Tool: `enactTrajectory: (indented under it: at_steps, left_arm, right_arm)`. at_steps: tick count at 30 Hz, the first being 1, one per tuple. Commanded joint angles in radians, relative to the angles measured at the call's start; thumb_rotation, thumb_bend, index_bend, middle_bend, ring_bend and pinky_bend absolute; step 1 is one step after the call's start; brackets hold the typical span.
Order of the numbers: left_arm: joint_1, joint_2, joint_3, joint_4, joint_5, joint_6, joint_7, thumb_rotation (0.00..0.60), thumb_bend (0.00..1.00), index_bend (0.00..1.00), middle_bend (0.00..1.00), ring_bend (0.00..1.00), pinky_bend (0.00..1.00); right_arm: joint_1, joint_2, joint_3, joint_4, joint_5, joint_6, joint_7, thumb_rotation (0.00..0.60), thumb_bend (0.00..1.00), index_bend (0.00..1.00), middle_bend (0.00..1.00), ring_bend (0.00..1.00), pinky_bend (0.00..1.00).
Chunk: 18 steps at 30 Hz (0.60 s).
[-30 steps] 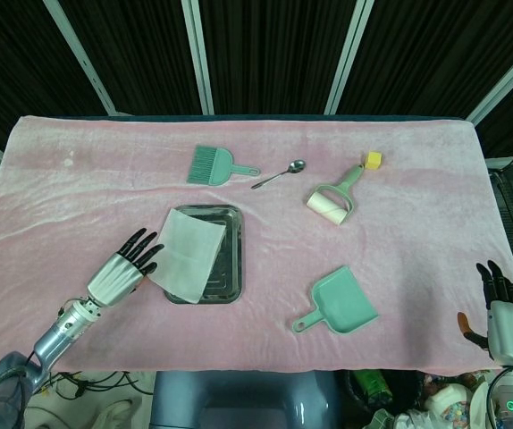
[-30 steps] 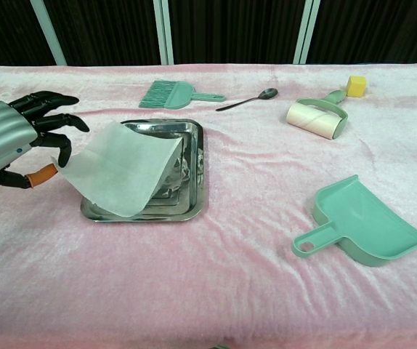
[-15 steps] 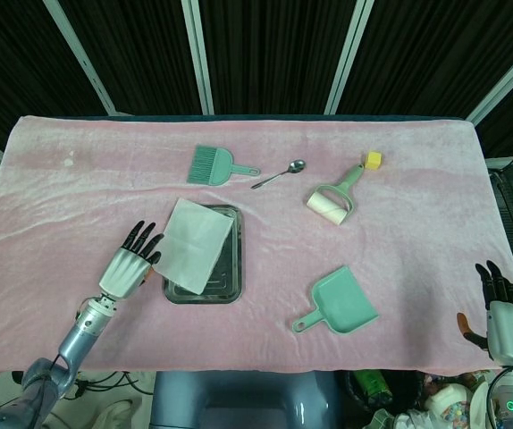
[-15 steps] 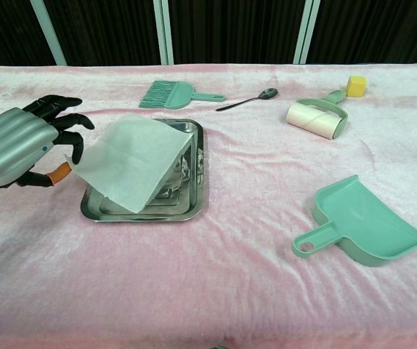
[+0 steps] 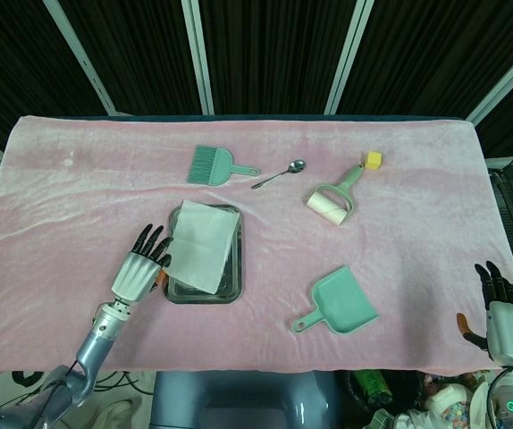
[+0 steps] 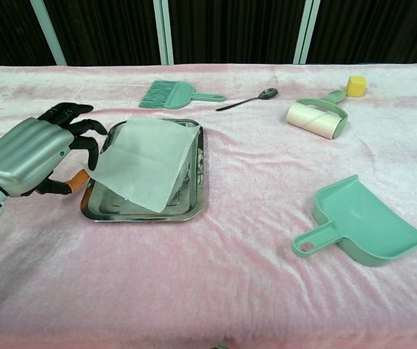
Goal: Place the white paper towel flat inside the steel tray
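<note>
The white paper towel (image 5: 201, 243) (image 6: 144, 160) lies spread over the steel tray (image 5: 236, 270) (image 6: 195, 206). It covers most of the tray, and its left edge is raised above the rim. My left hand (image 5: 140, 268) (image 6: 28, 153) is at the tray's left side and pinches that left edge between thumb and fingers. My right hand (image 5: 505, 318) shows only in the head view, at the table's near right corner. It is far from the tray, fingers extended, holding nothing.
Behind the tray lie a green brush (image 5: 210, 165) (image 6: 168, 93) and a spoon (image 5: 281, 173) (image 6: 248, 99). A lint roller (image 5: 332, 198) (image 6: 316, 116) and a yellow cube (image 5: 374, 160) (image 6: 356, 85) sit back right. A green dustpan (image 5: 339, 301) (image 6: 361, 222) lies right of the tray.
My left hand moved right toward the tray, carrying the towel from hanging over the left rim to lying over the tray and lower. The right hand stayed still.
</note>
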<state>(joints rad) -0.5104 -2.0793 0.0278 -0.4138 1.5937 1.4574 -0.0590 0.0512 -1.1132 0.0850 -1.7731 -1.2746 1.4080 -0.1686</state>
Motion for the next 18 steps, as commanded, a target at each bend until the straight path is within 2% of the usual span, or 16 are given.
enactTrajectory:
  at_steps: [1, 9, 18]
  left_arm:
    - [0.007, 0.017, -0.016, -0.071, -0.017, -0.021, 0.071, 0.6, 0.43, 0.59, 0.21, 0.0, 0.04]
    - [0.032, 0.062, -0.036, -0.232, -0.032, -0.006, 0.181, 0.6, 0.42, 0.59, 0.21, 0.0, 0.04]
    - [0.016, 0.104, -0.066, -0.411, -0.037, -0.025, 0.303, 0.6, 0.42, 0.59, 0.21, 0.0, 0.03]
  right_arm:
    - [0.0, 0.001, 0.001, 0.0, 0.002, -0.001, 0.0, 0.6, 0.28, 0.08, 0.02, 0.12, 0.14]
    - [0.001, 0.002, -0.001, 0.0, 0.001, -0.004, 0.001, 0.6, 0.28, 0.08, 0.02, 0.12, 0.14]
    - [0.001, 0.002, -0.001, -0.001, 0.004, -0.005, 0.002, 0.6, 0.28, 0.08, 0.02, 0.12, 0.14]
